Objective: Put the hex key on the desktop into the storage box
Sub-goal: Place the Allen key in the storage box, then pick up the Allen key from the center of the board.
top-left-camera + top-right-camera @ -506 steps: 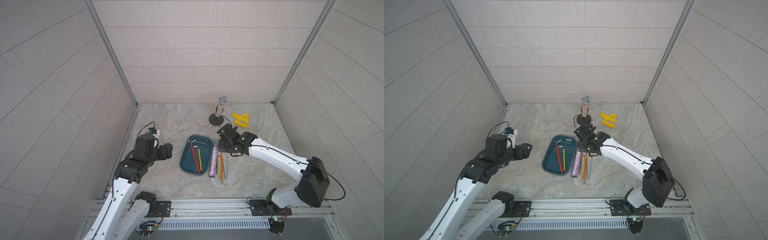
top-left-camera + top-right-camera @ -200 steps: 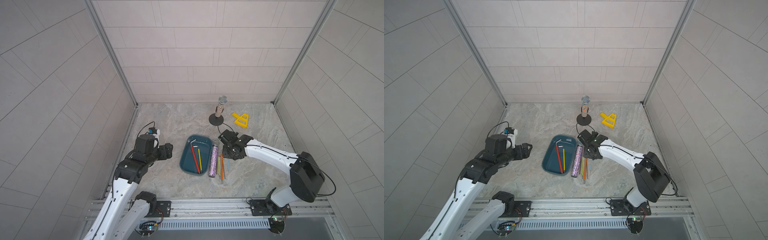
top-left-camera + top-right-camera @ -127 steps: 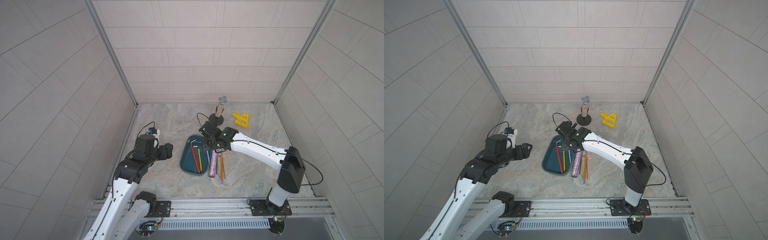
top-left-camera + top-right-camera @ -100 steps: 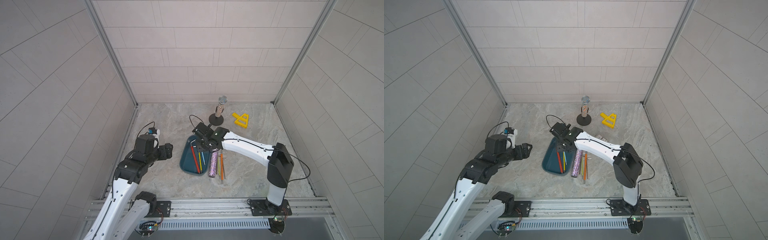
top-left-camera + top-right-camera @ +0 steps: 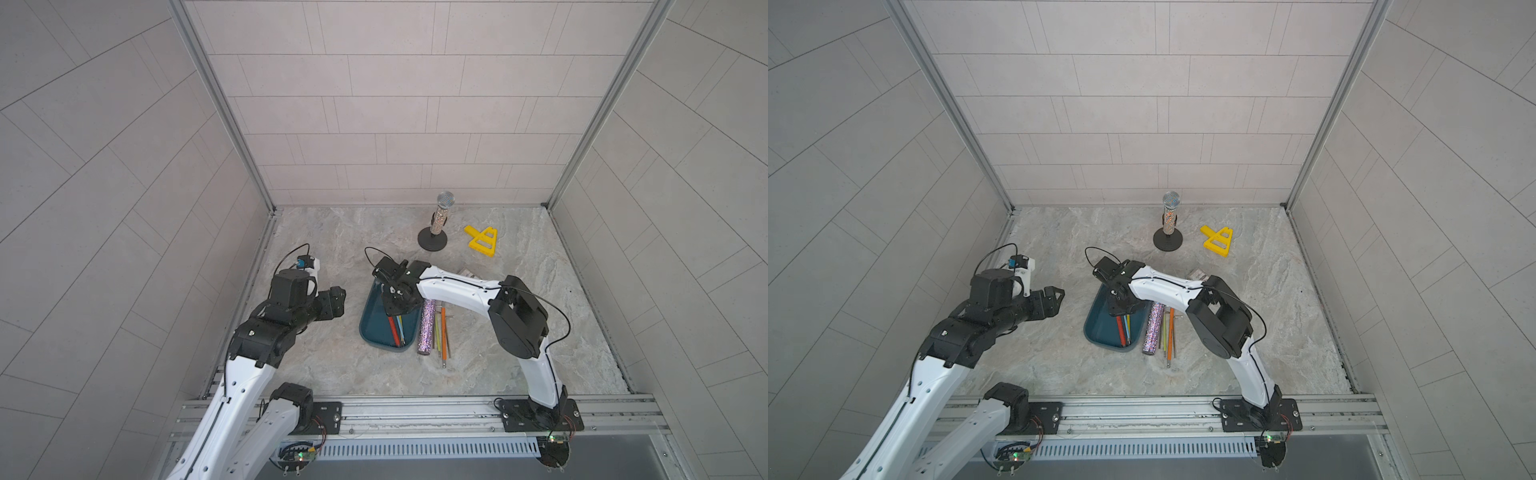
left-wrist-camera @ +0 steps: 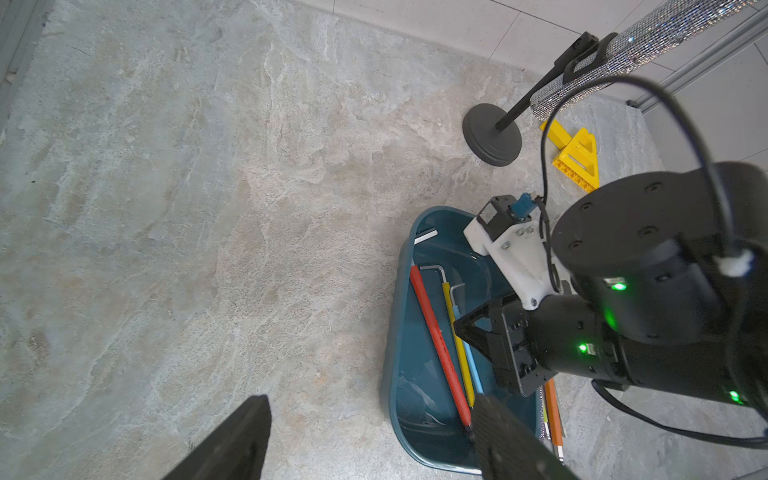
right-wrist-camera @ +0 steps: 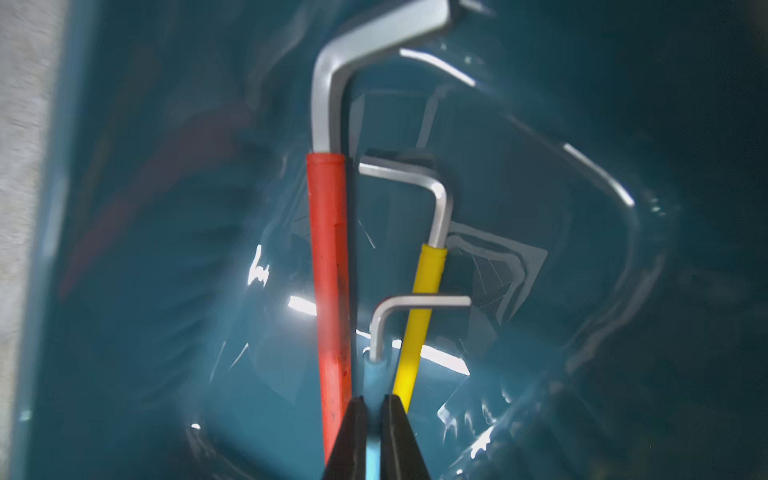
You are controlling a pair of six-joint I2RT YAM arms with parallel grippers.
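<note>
A: We see the right gripper [image 7: 373, 415] low inside the storage box [image 5: 371, 324], the dark teal tub in the middle of the marble desktop [image 5: 332, 365]. Its two black fingers [image 7: 353, 440] are clenched on the blue-sleeved hex key [image 7: 380, 332], and the key's bent steel end sticks out in front of them.

B: Is the blue key lying on the bottom of the tub?

A: We cannot tell; the wrist picture is a little blurred there, so it is maybe just above the bottom. Beside it in the tub lie the red-sleeved hex key [image 7: 330, 266] and the yellow-sleeved hex key [image 7: 422, 299], one on each side of the blue one.

B: What remains on the desktop?

A: The purple glitter tube [image 5: 427, 328] lies just beside the tub. Next to it are the orange-sleeved hex key [image 5: 443, 332] and some thinner keys.

B: And the left gripper [image 5: 338, 301]?

A: It hovers well apart from the tub. In the wrist view its fingers [image 6: 232, 440] stand apart, with nothing between them, so we take it as open.
</note>
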